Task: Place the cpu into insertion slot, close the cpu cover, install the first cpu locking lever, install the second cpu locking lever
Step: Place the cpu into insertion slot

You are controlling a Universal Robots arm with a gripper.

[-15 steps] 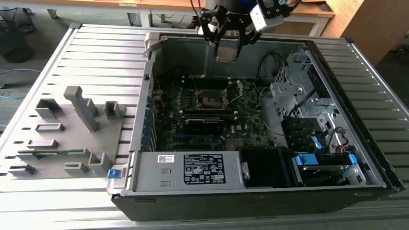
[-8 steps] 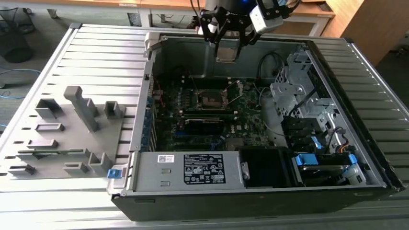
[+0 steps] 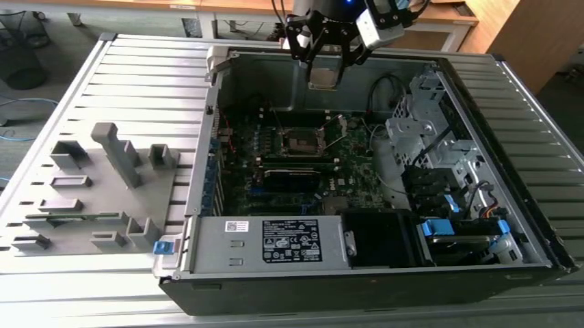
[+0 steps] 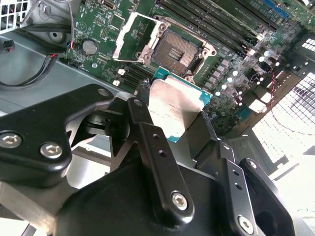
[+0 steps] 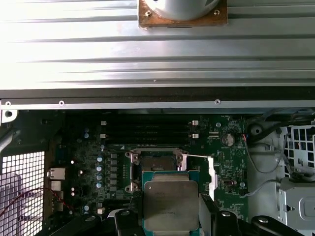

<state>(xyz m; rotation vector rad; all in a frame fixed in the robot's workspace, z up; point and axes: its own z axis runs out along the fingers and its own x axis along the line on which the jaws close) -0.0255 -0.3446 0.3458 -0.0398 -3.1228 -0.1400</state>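
We find the cpu (image 4: 173, 115) clamped between the two fingers (image 4: 147, 132) of the end effector (image 4: 174, 105). It is gripped on opposite edges, with its dull metal top toward the wrist cameras and a green border showing round it. It hangs in the air above the motherboard (image 4: 231, 54), touching nothing but the fingers. In the exterior view the cpu (image 3: 324, 78) is high over the open case (image 3: 365, 273), toward that case's far wall.

The slot (image 4: 178, 51) is a dark square recess with a metal rim. It lies bare, near the cpu but apart from it. In the first wrist view the cpu (image 5: 170, 201) overlaps part of the slot (image 5: 156, 162).

The cover (image 4: 132, 35) is swung up on its hinge and stands beside the slot, not over it. In the first wrist view it shows edge-on as a bright strip (image 5: 211, 172). Long black memory slots (image 5: 147, 130) run just beside the slot, on a different side from the cover.

The case lies on its side on a slatted metal worktop (image 3: 137, 75). A labelled power supply (image 3: 273, 242) fills the case's near end. On the exterior view's left, a grey fixture (image 3: 100, 184) with upright blocks rests on the worktop, just beside the case.
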